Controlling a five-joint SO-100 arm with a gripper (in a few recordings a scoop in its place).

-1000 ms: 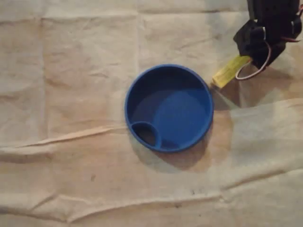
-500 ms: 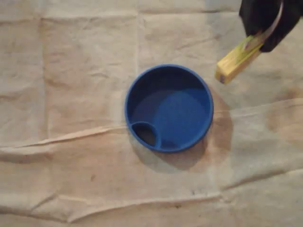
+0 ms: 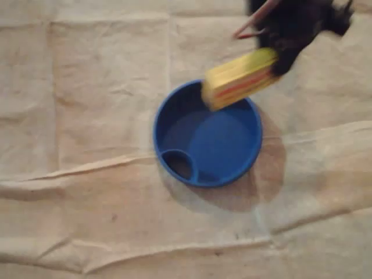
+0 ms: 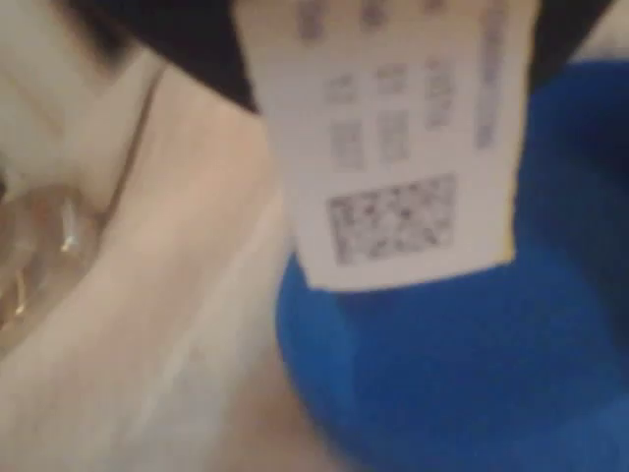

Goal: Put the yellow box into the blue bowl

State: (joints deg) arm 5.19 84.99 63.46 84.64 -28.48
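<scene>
The yellow box [image 3: 238,78] hangs in the air over the upper rim of the blue bowl [image 3: 207,133], tilted, with its free end pointing down-left. My black gripper [image 3: 278,58] is shut on the box's upper right end; the arm is blurred with motion. In the wrist view the box's white label face with a code square [image 4: 388,147] runs down from the top centre, held between my dark fingers [image 4: 167,39], and the blue bowl [image 4: 472,374] lies below and to the right. A small round cup shape [image 3: 179,164] sits inside the bowl at lower left.
A creased beige cloth [image 3: 87,116] covers the whole table, with raised folds along the lower part. A red wire [image 3: 250,26] loops off the arm at the top. In the wrist view something shiny [image 4: 39,246] lies at the left edge.
The box was lifted off the cloth right of the bowl and carried left. It now hangs higher, over the bowl's upper rim, and looks larger.
</scene>
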